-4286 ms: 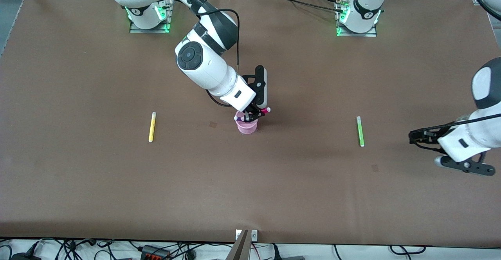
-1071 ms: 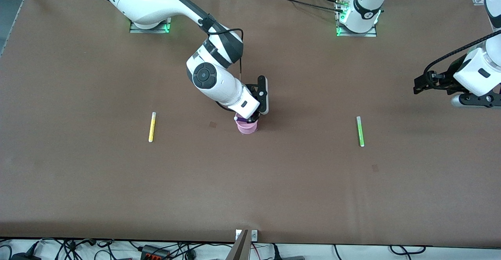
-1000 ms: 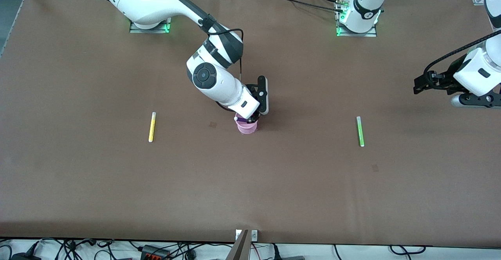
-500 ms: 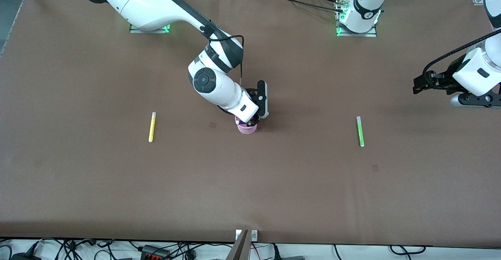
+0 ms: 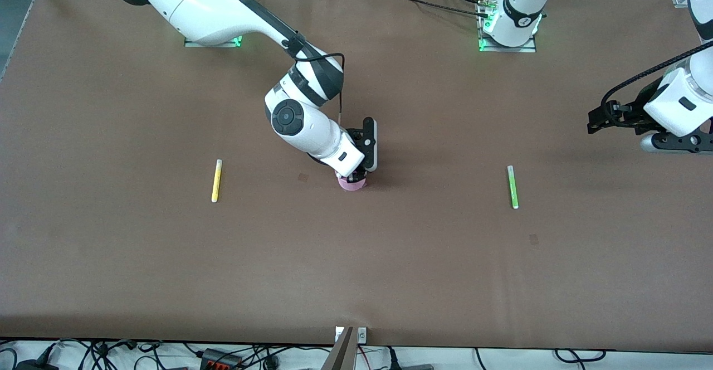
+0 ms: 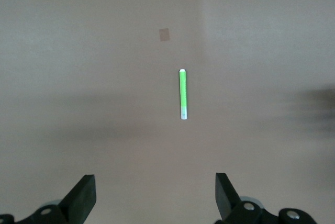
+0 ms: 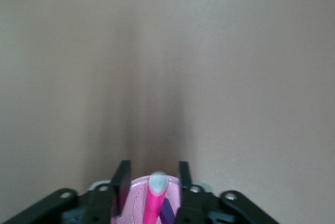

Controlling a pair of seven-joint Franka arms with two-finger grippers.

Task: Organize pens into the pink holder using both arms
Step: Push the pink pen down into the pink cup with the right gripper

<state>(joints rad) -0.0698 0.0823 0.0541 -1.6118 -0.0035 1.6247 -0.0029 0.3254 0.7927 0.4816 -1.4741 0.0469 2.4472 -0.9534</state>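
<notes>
The pink holder [image 5: 352,185] stands mid-table. My right gripper [image 5: 356,177] is low over it and hides most of it. In the right wrist view the gripper [image 7: 153,180] is open. Its fingers [image 7: 123,181] stand either side of a magenta pen [image 7: 155,201] that stands in the holder [image 7: 133,204] beside a purple pen [image 7: 168,214]. A yellow pen [image 5: 216,180] lies toward the right arm's end. A green pen [image 5: 512,186] lies toward the left arm's end. My left gripper [image 5: 591,125] waits in the air, open and empty [image 6: 154,199], with the green pen [image 6: 182,94] in its view.
Brown table mat with small darker square marks [image 5: 302,177] [image 5: 533,239], one also in the left wrist view [image 6: 165,34]. Cables and a metal bracket [image 5: 348,347] lie along the table edge nearest the front camera.
My right gripper has sunk lower onto the holder, covering the pen ends and most of the cup. The magenta pen it held tilted earlier now stands in the cup. The left arm rose earlier and now holds still.
</notes>
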